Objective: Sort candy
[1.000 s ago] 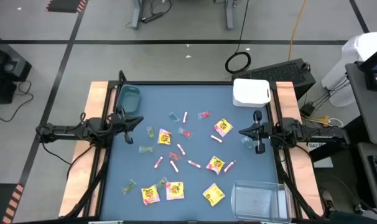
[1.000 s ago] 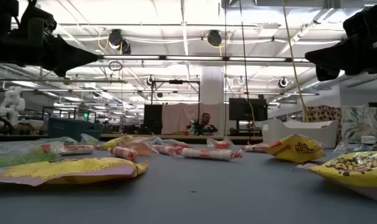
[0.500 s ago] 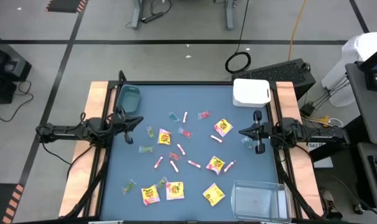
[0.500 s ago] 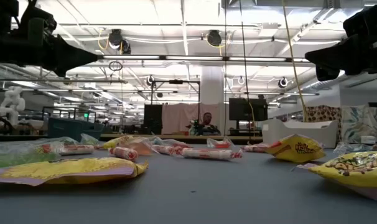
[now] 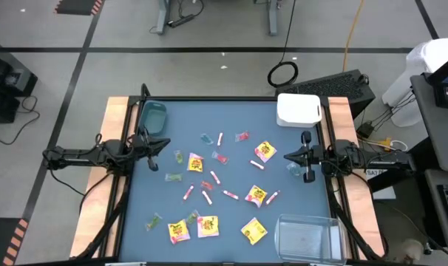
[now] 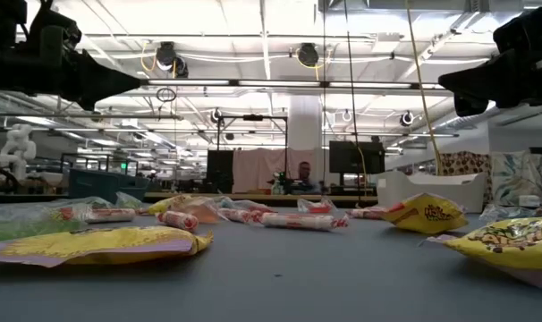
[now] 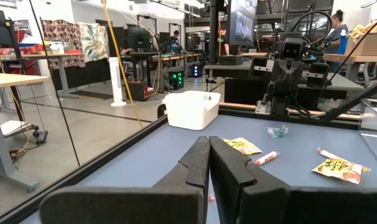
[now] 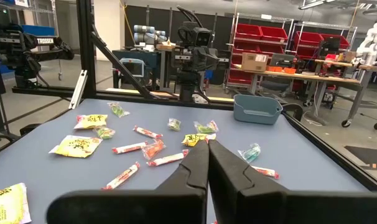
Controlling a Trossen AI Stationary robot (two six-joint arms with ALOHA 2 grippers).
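My left tool [image 5: 151,145] and right tool [image 5: 304,157] are both pinched together, holding nothing; the clear green candy [image 5: 293,168] lies just beside my right tool

The dark left arm reaches in level from the table's left edge, its two-finger left gripper [image 5: 159,142] held above the surface with fingers [image 7: 195,165] pressed together. The dark right arm mirrors it from the right edge, its right gripper [image 5: 289,156] likewise closed, fingers [image 8: 196,163] touching.
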